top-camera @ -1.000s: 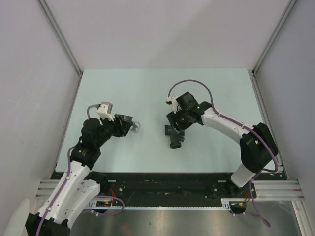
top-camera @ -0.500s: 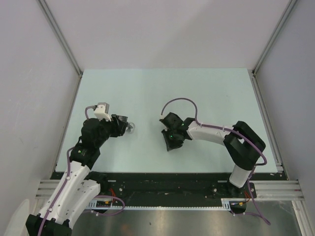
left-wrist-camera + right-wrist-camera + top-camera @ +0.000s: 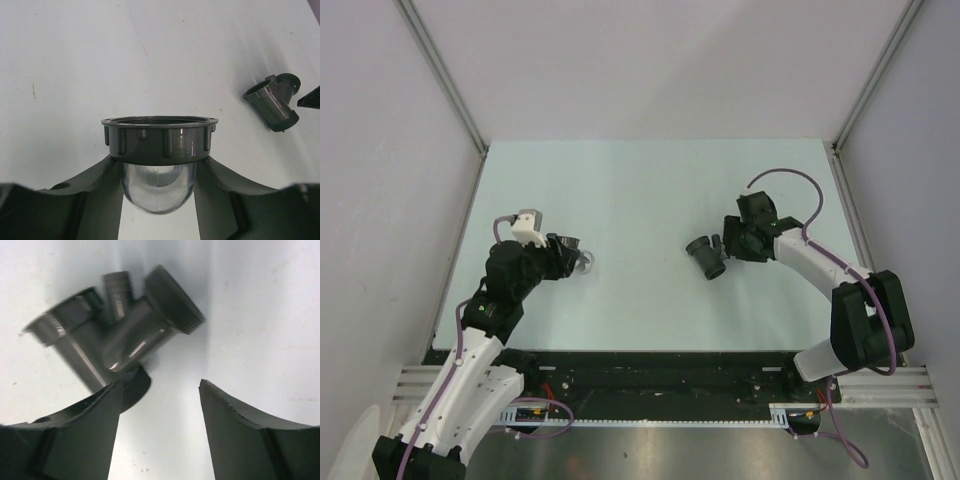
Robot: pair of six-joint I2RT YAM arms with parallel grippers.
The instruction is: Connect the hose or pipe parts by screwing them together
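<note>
**Right arm swung aside, fitting left loose**

Since a second earlier, the right gripper (image 3: 728, 245) had swung from the middle of the table (image 3: 620, 180) out towards its right side. The dark grey T-fitting (image 3: 705, 257) had shifted with it and lay on its side. The left arm had barely moved.

At the right gripper (image 3: 160, 385) the jaws stood apart with nothing between them. The T-fitting (image 3: 125, 335) lay just beside one finger, perhaps touching it. The wrist view was smeared, so contact could not be settled.

The left gripper (image 3: 157, 160) was clamped on a pale, see-through connector (image 3: 157, 192), with the ring nut (image 3: 160, 137) seated on top, just above the fingertips. From that wrist the T-fitting (image 3: 272, 102) showed well apart, off to the right.

The main risk seemed to lie with the loose fitting. Being round-bodied and free on the table, it could roll or skid if a finger nudged it during closing, and the jaws might then catch only a branch and hold it crooked. A crooked hold would likely bring the threads together at an angle and cross them. The nut also looked merely seated, so tilting the left wrist could let it slip off.
</note>
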